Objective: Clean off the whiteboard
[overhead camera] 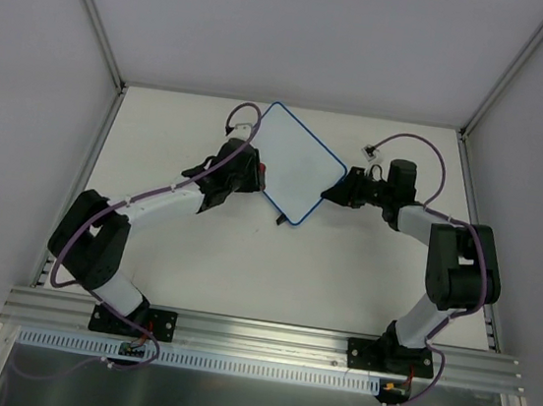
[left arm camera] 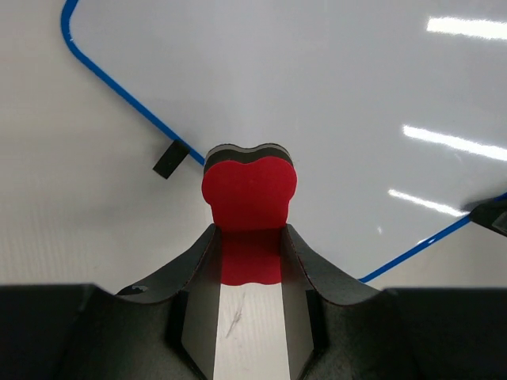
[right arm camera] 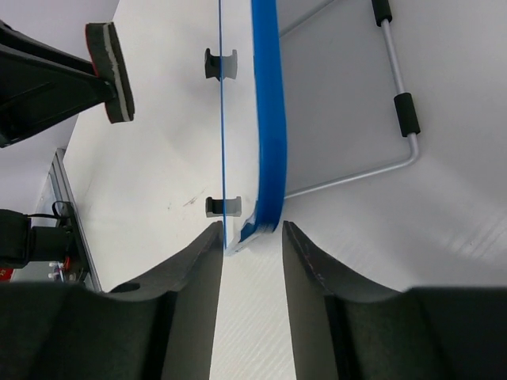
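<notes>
Whiteboard (overhead camera: pixel 296 162) sits mid-tabletop (overhead camera: pixel 341 281), angled. Right pincer (overhead camera: pixel 335 193) clamps its right-hand edge, likely bracing it against wiping. Left pincer (overhead camera: pixel 250 173) grips red eraser (left arm camera: pixel 249 186), felt side facing board, well clear of the surface. No writing visible.

White table (overhead camera: pixel 244 269), plain pale walls (overhead camera: pixel 303 29) on three sides, aluminium rail (overhead camera: pixel 255 335) along near edge, even light.

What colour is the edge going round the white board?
Blue. The thin frame of the small rectangular whiteboard shows best in the right wrist view.
</notes>
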You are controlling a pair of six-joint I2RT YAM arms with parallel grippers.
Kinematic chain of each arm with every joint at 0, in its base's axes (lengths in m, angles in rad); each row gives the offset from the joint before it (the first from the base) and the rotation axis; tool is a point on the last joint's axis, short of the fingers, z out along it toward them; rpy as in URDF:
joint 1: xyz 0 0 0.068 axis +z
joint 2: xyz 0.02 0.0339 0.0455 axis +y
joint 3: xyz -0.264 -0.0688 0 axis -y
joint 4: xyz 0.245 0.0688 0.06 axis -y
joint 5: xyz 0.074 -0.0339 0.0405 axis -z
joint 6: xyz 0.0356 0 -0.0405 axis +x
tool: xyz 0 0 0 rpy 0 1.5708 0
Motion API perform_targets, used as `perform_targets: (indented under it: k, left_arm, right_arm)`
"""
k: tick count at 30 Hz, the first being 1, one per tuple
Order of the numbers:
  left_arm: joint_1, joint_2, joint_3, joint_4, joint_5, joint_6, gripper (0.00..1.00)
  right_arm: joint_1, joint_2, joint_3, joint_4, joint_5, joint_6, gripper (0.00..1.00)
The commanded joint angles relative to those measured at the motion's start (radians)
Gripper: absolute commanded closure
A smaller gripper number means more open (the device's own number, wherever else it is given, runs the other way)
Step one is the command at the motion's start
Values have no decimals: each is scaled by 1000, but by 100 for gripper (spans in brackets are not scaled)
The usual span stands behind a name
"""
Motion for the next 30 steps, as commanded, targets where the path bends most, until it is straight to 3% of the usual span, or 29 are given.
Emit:
perform_targets:
  k: [1, 4, 8, 12, 15, 21, 25, 30]
  left_arm:
    - [-1, -88, -51, -46, -69, 90, 100]
    - [0, -153, -88, -57, -92, 122, 100]
    - [0, -240, -128, -113, -129, 164, 100]
    - [10, -329, -185, -178, -162, 185, 100]
    - [37, -391, -254, -234, -157, 164, 100]
    - [73, -489, -412, -288, -135, 72, 100]
    - [91, -464, -486, -287, -129, 12, 100]
    - [97, -391, -518, -278, -152, -68, 100]
  right_arm:
    - [6, -17, -14, 16, 25, -35, 59]
    - [1, -40, -28, 15, 38, -35, 45]
    - [-13, -90, -53, -2, 59, -35, 35]
    - [-48, -205, -86, -150, 107, -82, 19]
    - [-86, -343, -97, -343, 176, -164, 15]
    - [-129, -618, -21, -755, 479, -303, 4]
    - [-131, -838, 36, -860, 610, -297, 1]
    - [-131, -971, 130, -996, 648, -311, 1]
